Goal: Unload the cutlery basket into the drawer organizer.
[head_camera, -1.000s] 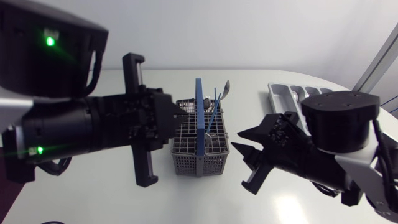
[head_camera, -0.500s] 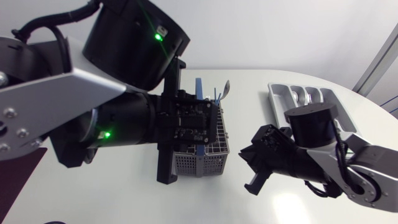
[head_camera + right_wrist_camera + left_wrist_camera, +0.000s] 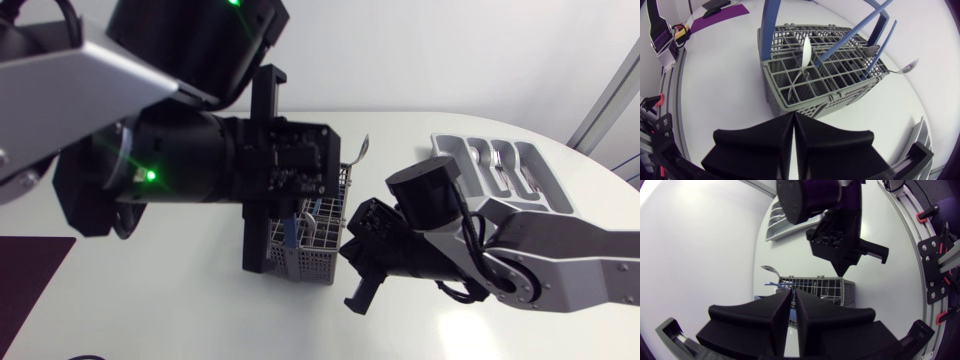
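While both arms crowd the basket (image 3: 805, 100), the left gripper (image 3: 792, 293) and right gripper (image 3: 792, 116) are closed, holding nothing; spoons (image 3: 805, 50) stand inside; the organizer (image 3: 445, 160) lies apart.

Pairs flat silver-grey links with bulky matte black cylindrical joints on left arm (image 3: 170, 170); glows green at two small lights. Repeats scheme on right arm (image 3: 540, 260), with black cables looped beside joint.

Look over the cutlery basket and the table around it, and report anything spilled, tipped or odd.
Nothing stands out. The cutlery basket stands upright on the table. The blue-handled utensils lean inside it and one spoon tilts out past its rim, but nothing lies spilled beside it.
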You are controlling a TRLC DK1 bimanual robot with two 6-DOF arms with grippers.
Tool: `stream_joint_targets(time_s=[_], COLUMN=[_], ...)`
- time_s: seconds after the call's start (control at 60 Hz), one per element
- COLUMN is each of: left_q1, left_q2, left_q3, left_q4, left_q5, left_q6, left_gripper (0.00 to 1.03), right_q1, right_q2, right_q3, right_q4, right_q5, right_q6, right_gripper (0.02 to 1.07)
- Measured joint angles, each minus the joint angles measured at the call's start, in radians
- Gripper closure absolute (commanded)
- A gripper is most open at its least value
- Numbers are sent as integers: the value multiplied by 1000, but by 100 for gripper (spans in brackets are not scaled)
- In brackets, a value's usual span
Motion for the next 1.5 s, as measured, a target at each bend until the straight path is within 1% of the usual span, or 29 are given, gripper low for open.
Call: stream_joint_targets(time_s=[0.083,0.1,0.133,0.167,0.217,0.267,0.35,0.4,0.517,0.583,0.617,0.767,0.917,1.033,1.167,1.5], left_q1=[28,34,45,53,63,67,74,80,107,127,139,178,184,183,183,183], left_q2=[28,38,56,72,101,133,197,239,322,359,375,418,423,423,422,401], left_q3=[51,65,86,100,117,135,183,219,317,363,384,436,437,437,437,426], left_q4=[0,0,3,4,3,3,-13,-38,-103,-132,-152,-200,-217,-217,-218,-222], left_q5=[0,1,4,13,23,27,50,59,85,89,92,109,130,132,132,132], left_q6=[-25,-34,-54,-74,-113,-151,-228,-275,-401,-456,-481,-562,-607,-618,-632,-632], left_gripper=[89,89,89,89,89,89,89,89,89,89,89,89,89,89,89,89], right_q1=[-5,-11,-23,-41,-67,-98,-148,-176,-232,-257,-268,-299,-309,-310,-346,-368], right_q2=[-21,-32,-56,-87,-133,-180,-241,-266,-305,-322,-328,-339,-345,-362,-367,-378], right_q3=[-1,-2,-3,-6,-10,-15,-27,-32,-49,-56,-58,-58,-58,-58,-58,-56], right_q4=[-4,-5,-8,-9,-16,-29,-44,-59,-80,-87,-88,-103,-113,-117,-117,-140], right_q5=[-2,-5,-14,-23,-31,-47,-76,-87,-128,-143,-154,-182,-187,-188,-225,-235], right_q6=[2,2,2,2,2,2,2,1,-2,-3,-5,-6,-6,-6,-7,-11], right_gripper=[98,97,91,87,86,80,61,55,46,37,35,34,34,34,34,34])
